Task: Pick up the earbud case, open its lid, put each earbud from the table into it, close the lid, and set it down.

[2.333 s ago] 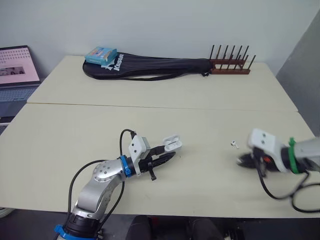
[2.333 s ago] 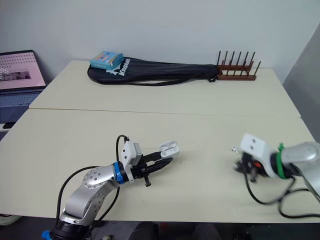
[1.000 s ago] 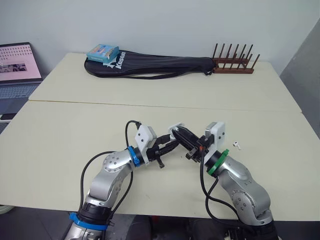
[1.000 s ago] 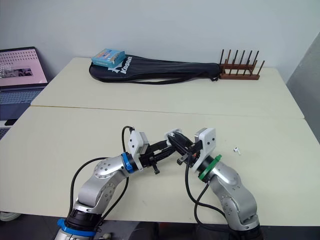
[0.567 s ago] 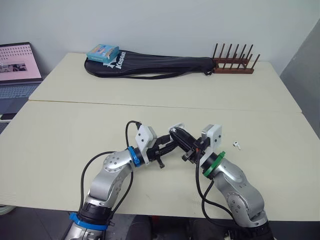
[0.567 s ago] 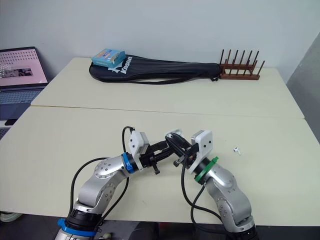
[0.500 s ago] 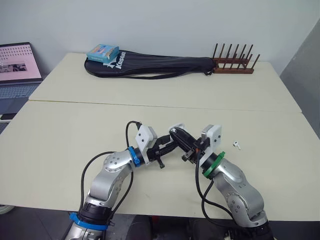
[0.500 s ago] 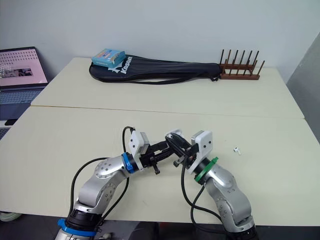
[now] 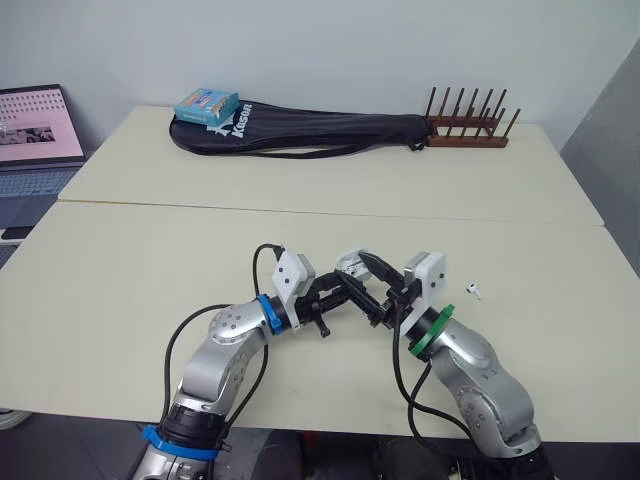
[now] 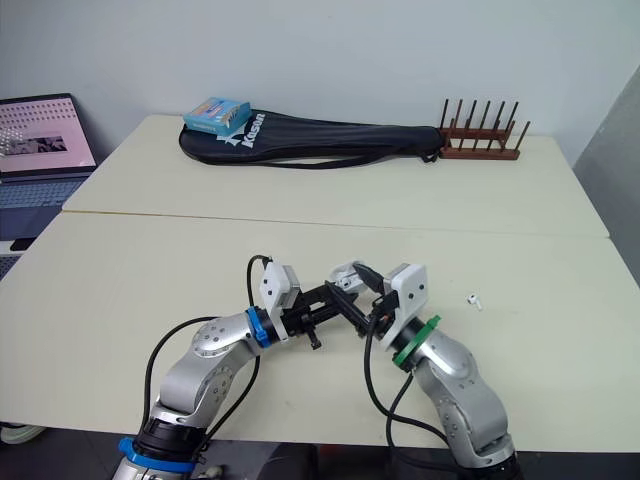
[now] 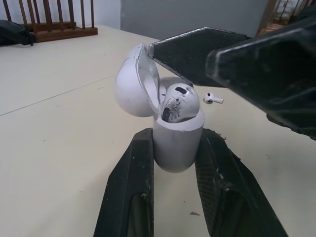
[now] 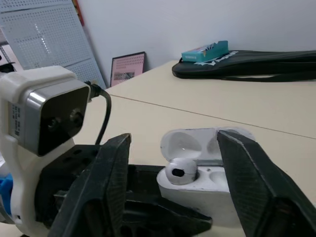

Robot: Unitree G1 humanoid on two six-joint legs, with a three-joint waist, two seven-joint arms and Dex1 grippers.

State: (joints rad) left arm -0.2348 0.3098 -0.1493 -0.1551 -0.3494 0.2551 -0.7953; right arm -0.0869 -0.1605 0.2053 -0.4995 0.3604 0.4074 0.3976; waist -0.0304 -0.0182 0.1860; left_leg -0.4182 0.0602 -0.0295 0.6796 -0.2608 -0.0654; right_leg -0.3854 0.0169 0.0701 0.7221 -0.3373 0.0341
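Observation:
My left gripper (image 9: 345, 288) is shut on the white earbud case (image 11: 177, 138), held just above the table (image 9: 150, 290) with its lid (image 11: 131, 86) hinged open. One earbud (image 11: 178, 101) sits in the case, its head showing above the rim. My right gripper (image 12: 175, 138) faces the case from the other side, open, with one finger on each side of the open top (image 12: 207, 185). A second earbud (image 9: 474, 291) lies on the table to the right of both grippers.
At the back of the far table lie a black racket bag (image 9: 310, 132) with a blue box (image 9: 205, 104) on it and a wooden peg rack (image 9: 467, 135). A laptop (image 9: 35, 130) stands at the far left. A seam (image 9: 300, 211) joins the two tables.
My right gripper came from the right side over to the case, then its fingers spread open around the case top. The left gripper still holds the case, a little farther toward the back of the table.

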